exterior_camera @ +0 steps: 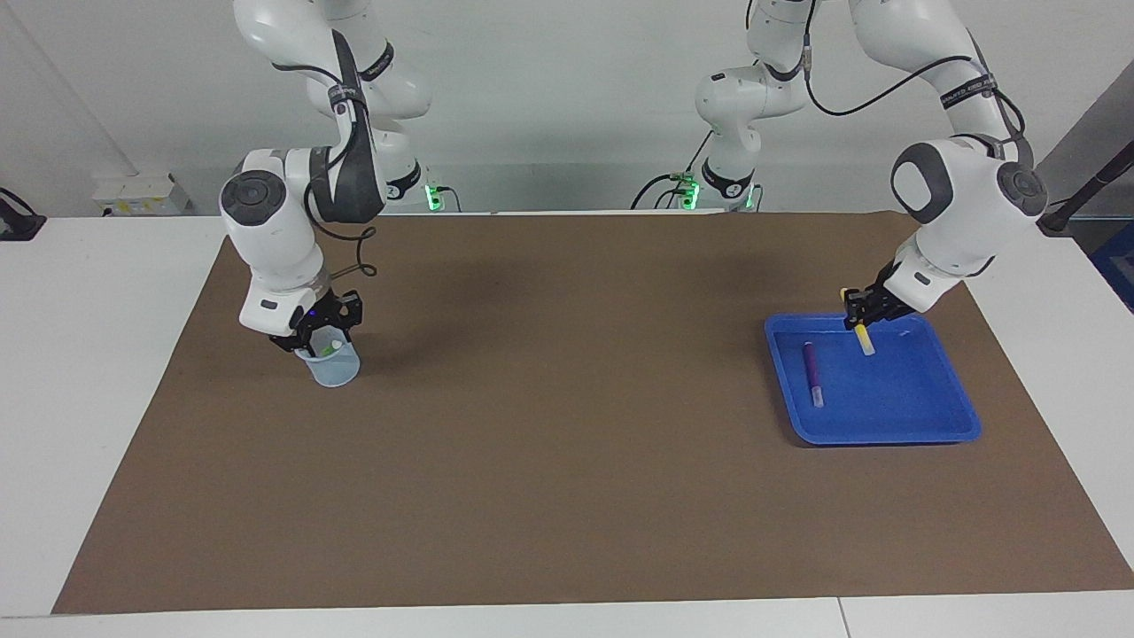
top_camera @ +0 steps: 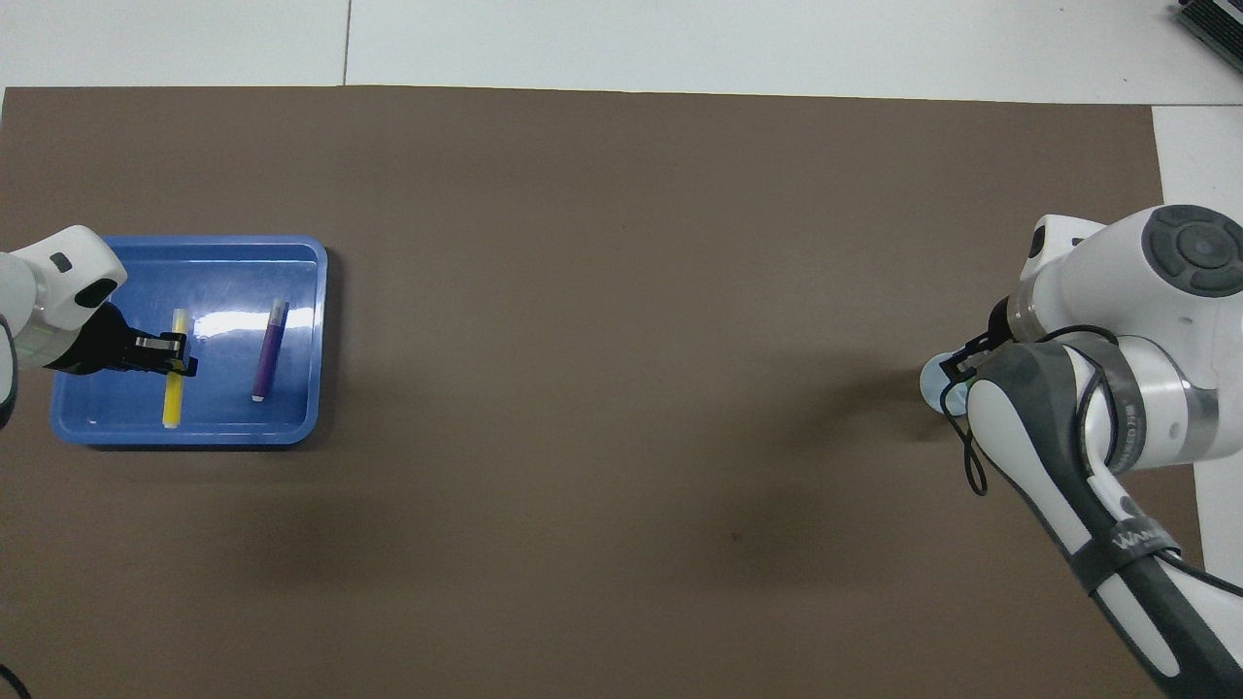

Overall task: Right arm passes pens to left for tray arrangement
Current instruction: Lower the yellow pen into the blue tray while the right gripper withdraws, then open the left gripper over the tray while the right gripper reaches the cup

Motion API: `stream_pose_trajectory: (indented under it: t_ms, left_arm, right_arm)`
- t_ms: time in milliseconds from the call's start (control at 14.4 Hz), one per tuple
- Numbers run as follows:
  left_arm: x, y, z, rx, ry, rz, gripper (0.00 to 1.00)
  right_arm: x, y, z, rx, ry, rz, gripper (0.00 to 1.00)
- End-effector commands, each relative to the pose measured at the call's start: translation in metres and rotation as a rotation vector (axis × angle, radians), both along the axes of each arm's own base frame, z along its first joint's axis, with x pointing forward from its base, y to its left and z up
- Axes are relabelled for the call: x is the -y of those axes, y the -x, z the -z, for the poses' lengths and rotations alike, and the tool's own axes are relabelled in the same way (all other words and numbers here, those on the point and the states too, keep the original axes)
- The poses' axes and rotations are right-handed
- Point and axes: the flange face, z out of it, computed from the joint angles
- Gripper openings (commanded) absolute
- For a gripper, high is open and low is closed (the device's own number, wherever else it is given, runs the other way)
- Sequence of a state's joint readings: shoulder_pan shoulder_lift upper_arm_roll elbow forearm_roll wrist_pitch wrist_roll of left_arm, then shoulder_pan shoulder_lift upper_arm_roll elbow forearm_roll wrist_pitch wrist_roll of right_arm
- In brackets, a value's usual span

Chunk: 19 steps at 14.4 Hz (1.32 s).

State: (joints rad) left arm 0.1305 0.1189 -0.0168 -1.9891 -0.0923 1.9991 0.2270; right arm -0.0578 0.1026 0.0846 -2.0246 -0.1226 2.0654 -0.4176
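Item, left tool (exterior_camera: pixel 861 312): you had it clamped on the yellow pen (exterior_camera: pixel 863 339), tilted over the blue tray (exterior_camera: pixel 957 416) at the right of the facing frame, whitish tip down.

Item, right tool (exterior_camera: pixel 321 341): you had it at the mouth of the pale translucent cup (exterior_camera: pixel 335 367), left of that frame; its jaws stood apart.

Item, desk (exterior_camera: pixel 106 425): white, under a brown mat (exterior_camera: pixel 549 425); pale wall across the top.

Item, purple pen (exterior_camera: pixel 811 372): flat in the tray, beside the yellow one.

Item, green pen (exterior_camera: pixel 329 350): barely seen in the cup.
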Motion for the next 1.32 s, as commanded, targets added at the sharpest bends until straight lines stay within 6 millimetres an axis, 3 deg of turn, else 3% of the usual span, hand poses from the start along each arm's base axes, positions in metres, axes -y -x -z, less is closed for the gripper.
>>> stream_pose_trajectory:
  t_ms: [0, 347, 486, 764, 973, 1042, 1250]
  left_arm:
    - [-0.017, -0.007, 0.021, 0.013, -0.017, 0.0, 0.0]
    - [-0.03, -0.018, 0.057, 0.041, -0.023, -0.028, 0.0]
    - [-0.032, -0.019, 0.071, 0.058, -0.028, -0.034, 0.0]
    - [-0.03, -0.017, 0.081, 0.061, -0.03, -0.037, 0.0]
    - [-0.028, -0.014, 0.102, 0.081, -0.036, -0.039, 0.0]
    - [-0.026, -0.013, 0.108, 0.087, -0.038, -0.037, 0.0]
    - [-0.023, -0.013, 0.112, 0.097, -0.04, -0.026, 0.0]
  right_arm:
    - [0.001, 0.003, 0.005, 0.006, -0.02, 0.006, 0.6]
    - [0.001, 0.004, 0.007, 0.01, -0.02, 0.007, 0.53]
    - [0.001, 0.004, 0.007, 0.008, -0.021, 0.001, 0.44]
    - [0.002, 0.006, 0.012, 0.007, -0.021, 0.003, 0.43]
    - [0.001, 0.007, 0.015, 0.016, -0.024, 0.004, 0.43]
    - [0.001, 0.007, 0.015, 0.016, -0.022, 0.003, 0.4]
    - [0.002, 0.008, 0.015, 0.013, -0.022, 0.003, 0.18]
